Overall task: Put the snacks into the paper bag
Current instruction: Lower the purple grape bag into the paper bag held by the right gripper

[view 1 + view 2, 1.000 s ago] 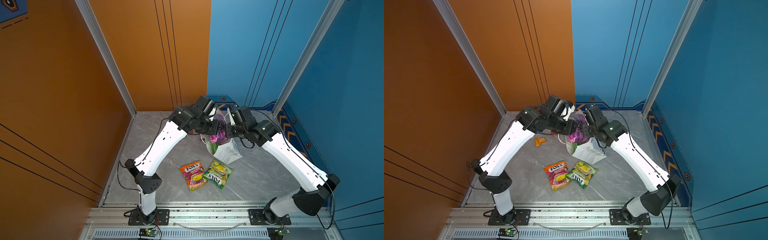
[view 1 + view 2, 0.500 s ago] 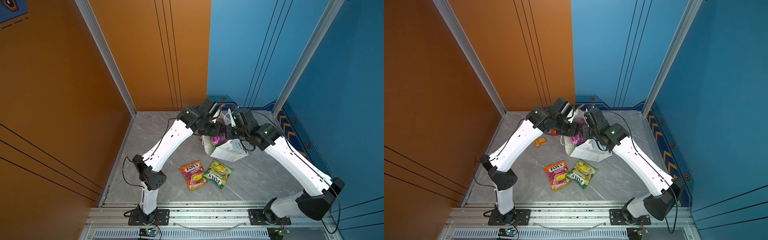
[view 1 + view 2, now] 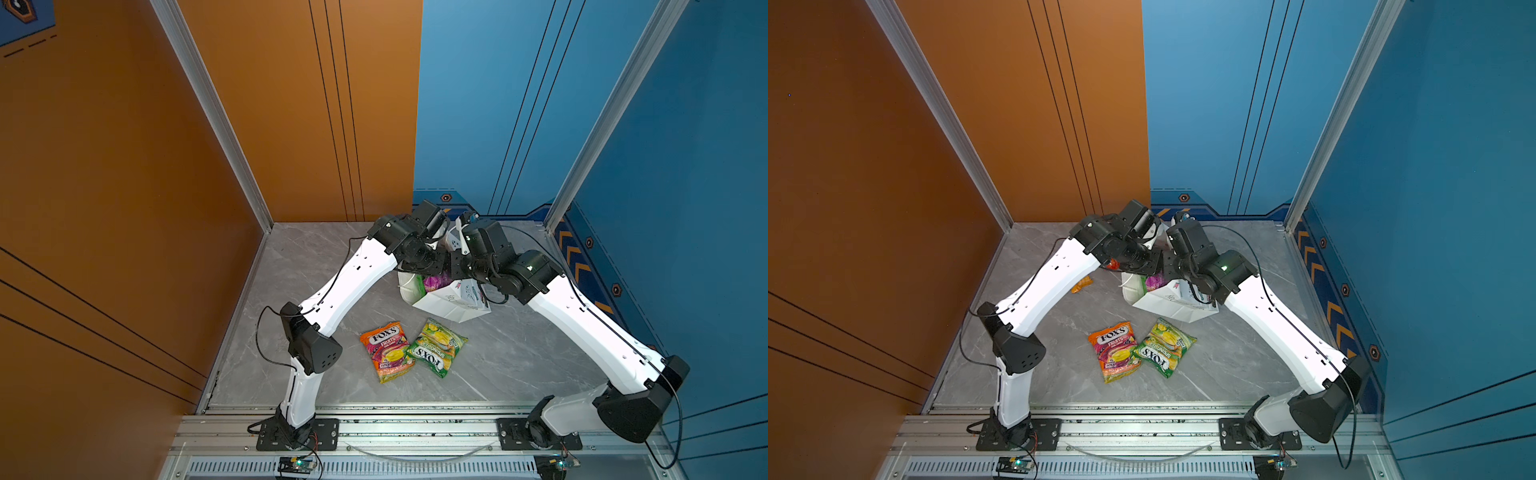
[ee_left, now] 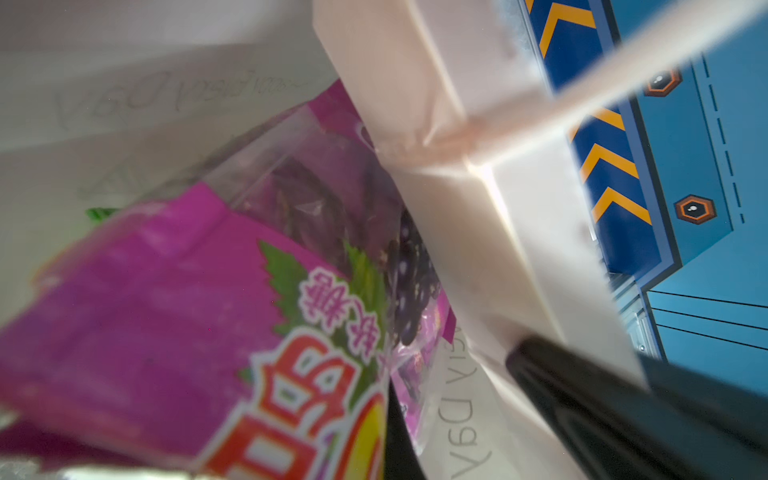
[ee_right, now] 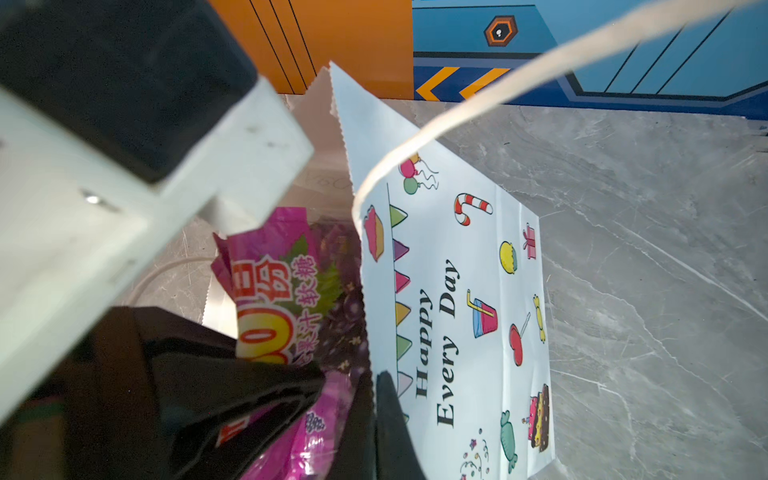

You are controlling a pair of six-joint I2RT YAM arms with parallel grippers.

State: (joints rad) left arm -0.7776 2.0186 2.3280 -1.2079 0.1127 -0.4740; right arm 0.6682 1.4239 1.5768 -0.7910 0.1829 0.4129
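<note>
The left gripper (image 5: 291,395) is pressed together on a purple packet (image 5: 274,291) and holds it in the mouth of the paper bag (image 5: 457,291). The packet lies lengthwise along the inside of the bag's front wall; how deep it reaches I cannot tell. It carries grapes, green leaves and Chinese characters in white and red.

Just beside it, the right gripper (image 5: 374,395) pinches the zigzag top edge of that same wall. The wall reads "Happy Every Day" among small party drawings, and a white cord handle (image 5: 478,95) loops up over it.

In both top views the bag (image 3: 449,305) stands tipped near the middle back of the desk (image 3: 519,353), its mouth up towards the two wrists and its base nearer the front.

In front of it two packets lie flat, touching. The orange one (image 3: 386,351) reads "FOX'S FRUITS" and the green one (image 3: 436,347) "FOX'S". A small orange packet (image 3: 1081,284) lies by the left arm. Bare desk stays open to the right and along the front.
</note>
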